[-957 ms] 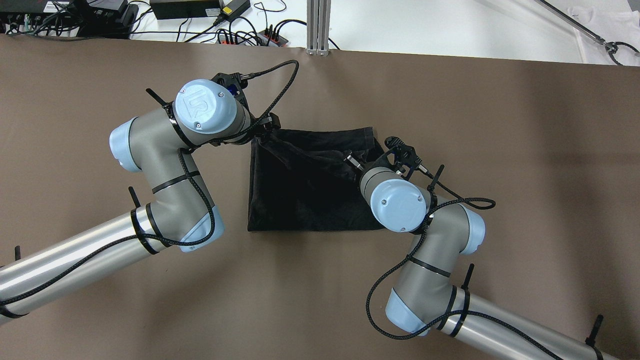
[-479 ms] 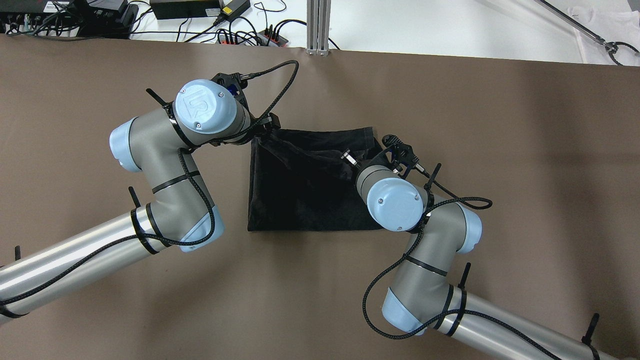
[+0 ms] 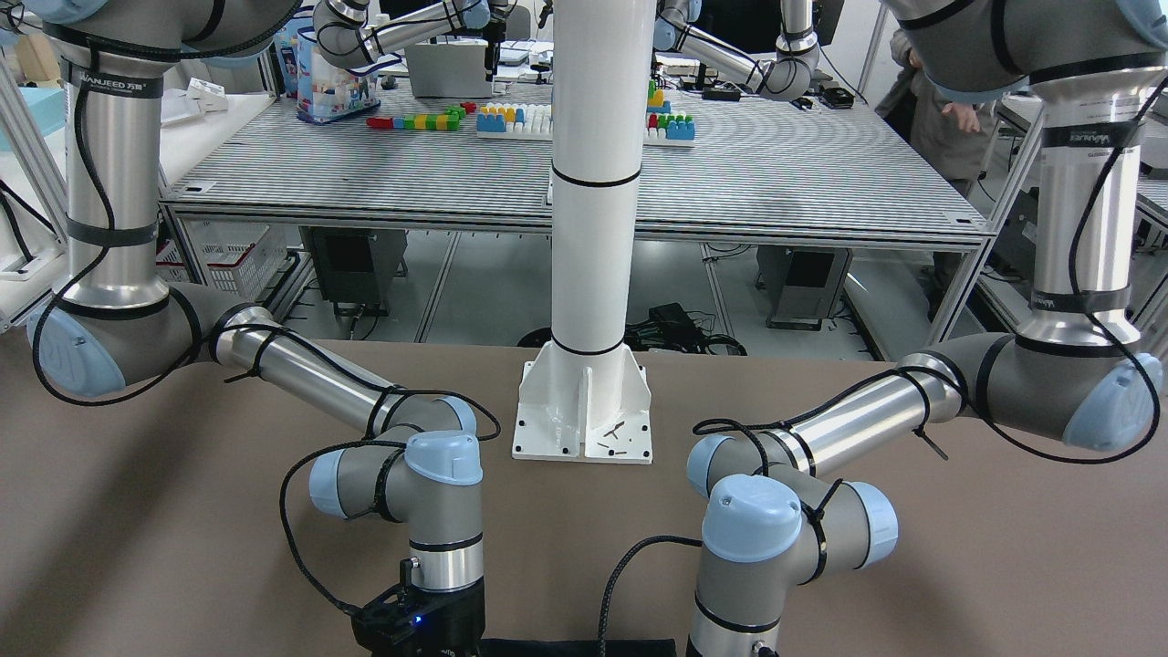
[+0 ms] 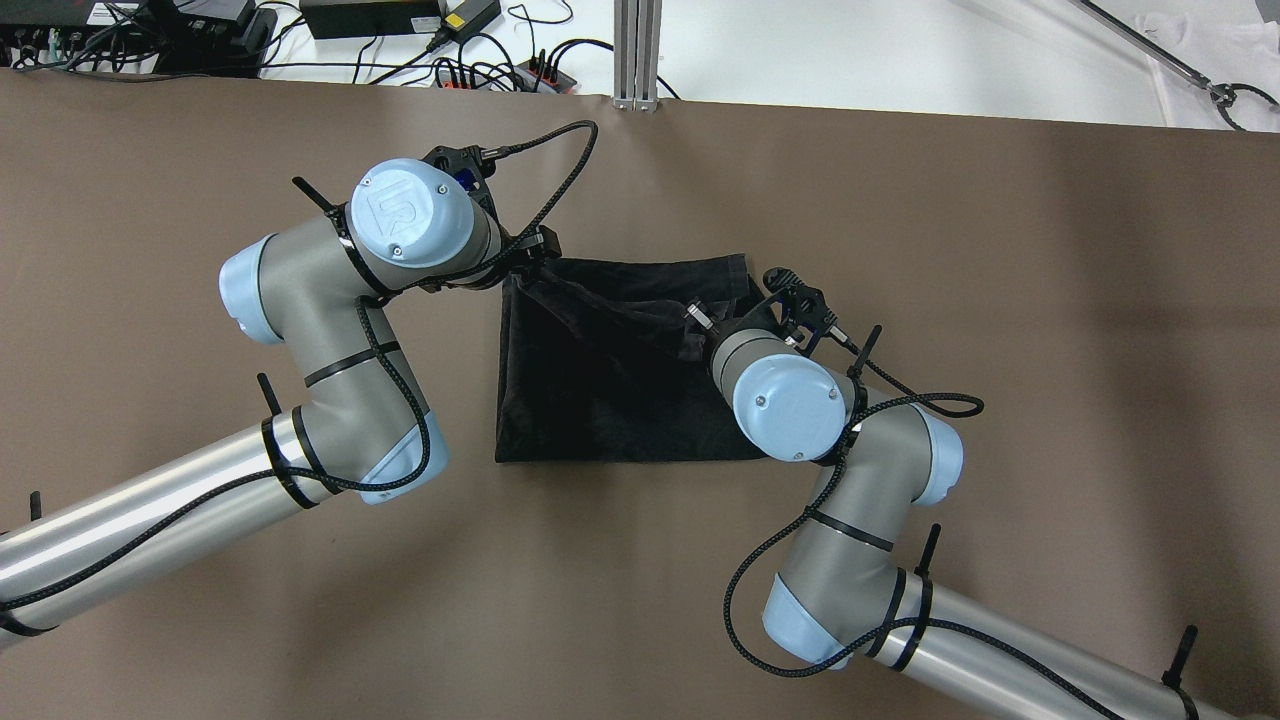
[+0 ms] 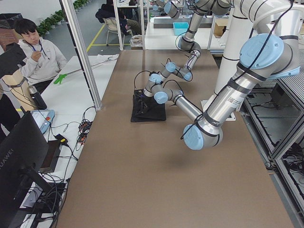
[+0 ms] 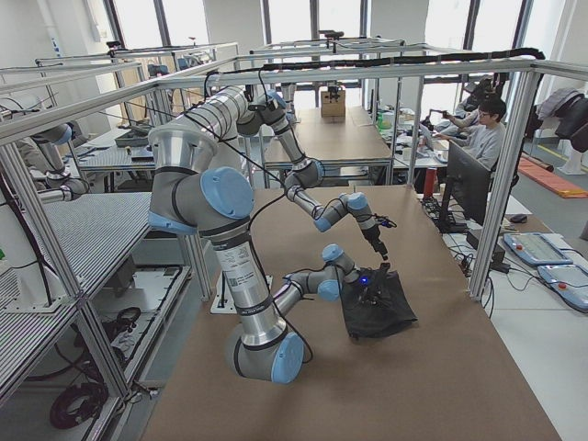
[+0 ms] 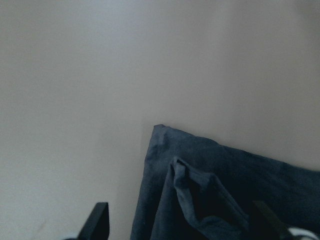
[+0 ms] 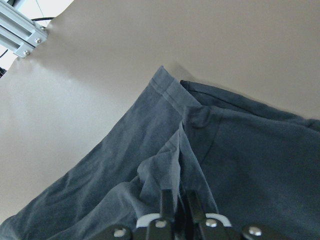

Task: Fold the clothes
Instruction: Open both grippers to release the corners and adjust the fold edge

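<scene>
The clothes [image 4: 600, 390] are one black piece lying roughly square mid-table, with a raised ridge running across its far half. They also show as a dark patch in the left side view [image 5: 148, 110] and the right side view [image 6: 381, 308]. In the right wrist view my right gripper [image 8: 178, 197] is shut on a pinched fold of the clothes [image 8: 250, 150]. In the left wrist view my left gripper [image 7: 180, 222] stands open, fingertips wide apart, over the far left corner of the clothes [image 7: 225, 165]. The overhead view partly shows both grippers' fingers past the wrists.
The white pillar's base [image 3: 584, 411] stands at the robot's side of the brown table [image 4: 1000, 300]. Cables and power bricks [image 4: 400, 20] and an aluminium post [image 4: 636, 50] lie past the far edge. A seated person [image 5: 35, 52] is beyond that edge.
My right wrist has shifted slightly left and toward the far side, and its gripper has closed on the fold. The left arm has not moved.
</scene>
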{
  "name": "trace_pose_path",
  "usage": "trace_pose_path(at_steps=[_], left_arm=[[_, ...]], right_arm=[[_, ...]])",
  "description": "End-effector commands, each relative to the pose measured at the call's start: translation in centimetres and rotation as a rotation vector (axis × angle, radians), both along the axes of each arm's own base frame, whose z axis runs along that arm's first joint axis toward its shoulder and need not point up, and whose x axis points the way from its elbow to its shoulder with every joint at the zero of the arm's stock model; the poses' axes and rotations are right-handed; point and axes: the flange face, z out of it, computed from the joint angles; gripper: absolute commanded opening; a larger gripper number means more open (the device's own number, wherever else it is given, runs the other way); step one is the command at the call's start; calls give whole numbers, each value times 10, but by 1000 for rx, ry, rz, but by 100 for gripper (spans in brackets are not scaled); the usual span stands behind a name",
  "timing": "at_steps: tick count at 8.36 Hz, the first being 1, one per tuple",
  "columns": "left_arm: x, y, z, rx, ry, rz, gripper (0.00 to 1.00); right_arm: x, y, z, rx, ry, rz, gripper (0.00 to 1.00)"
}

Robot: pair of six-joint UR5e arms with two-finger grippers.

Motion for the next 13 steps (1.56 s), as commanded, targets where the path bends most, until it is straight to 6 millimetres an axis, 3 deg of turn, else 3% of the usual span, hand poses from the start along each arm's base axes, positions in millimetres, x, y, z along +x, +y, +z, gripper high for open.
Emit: trace_pose_path(at_steps=[1, 4, 8, 9, 10, 12, 13], left_arm=[[0, 0, -1, 1, 1, 0, 100], [0, 0, -1, 1, -1, -1, 100], [-1, 0, -1, 4, -1, -5, 100], [-1, 1, 3, 0, -5, -5, 100], [-1, 2, 4, -2, -3, -7, 100], [-2, 2, 10, -8, -8, -13, 100], [-1, 1, 11, -11, -10, -11, 100]], right_arm=[[18, -30, -8, 9, 8, 41, 0], [-2, -104, -18, -34, 67, 99, 0], [-7, -138, 22, -28, 156, 95, 0], [0, -150, 16, -24, 158, 108, 35], [7, -154, 4, 8, 172, 90, 86], [21, -139, -50, 43, 85, 12, 91], [25, -133, -56, 16, 96, -9, 91]])
